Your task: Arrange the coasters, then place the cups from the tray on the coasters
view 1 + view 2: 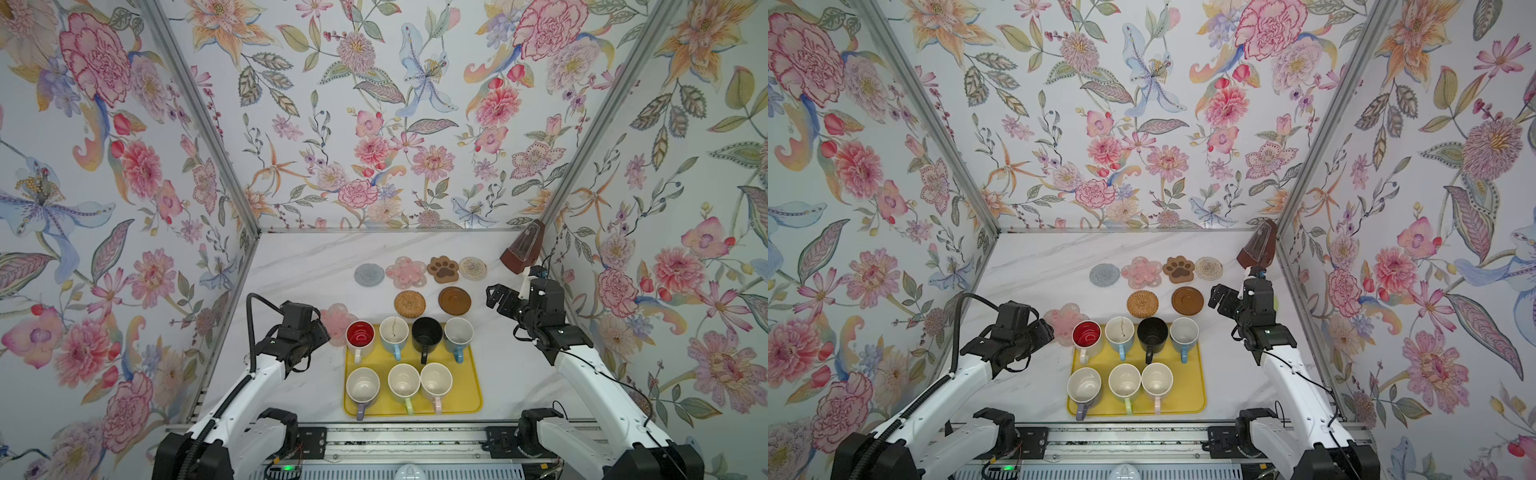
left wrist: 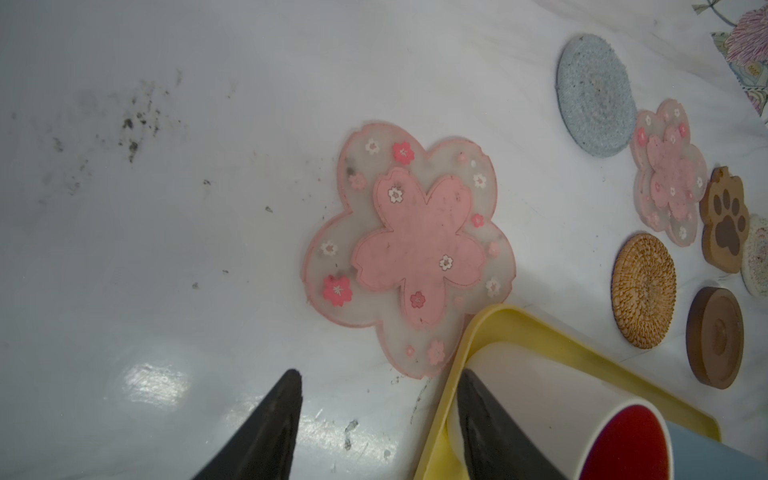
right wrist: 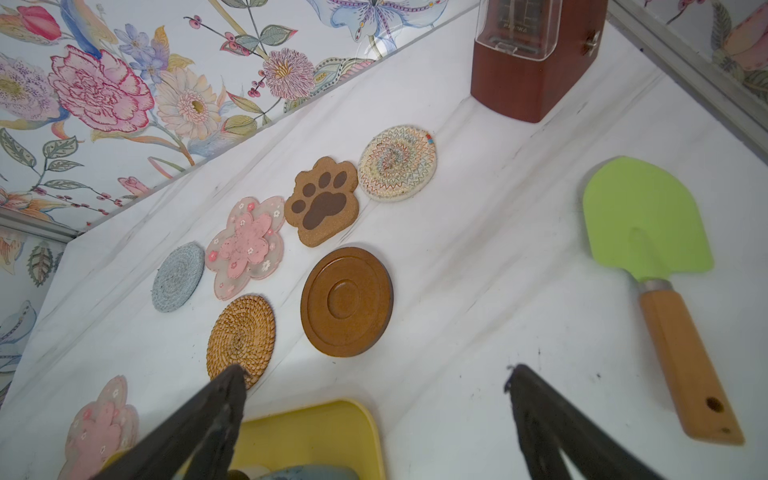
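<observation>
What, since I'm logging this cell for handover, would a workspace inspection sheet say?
Surface: white marbled table, dark specks near the left gripper.
Job's things: seven cups upright on the yellow tray; six coasters grouped beyond it; pink flower coaster at its far-left corner; none bears a cup.
Clutter: brown metronome in the far right corner; green spatula, seen whole only in the right wrist view.
Grippers: left gripper open, empty, beside the red-lined cup; right gripper open, empty.
Cables: black conduit looping off the left arm; thin wire along the right arm.
Surroundings: floral wallpaper walls, metal frame rails.

Robot test booth: floral wallpaper panels (image 1: 374, 104), aluminium framing (image 1: 195, 112).
</observation>
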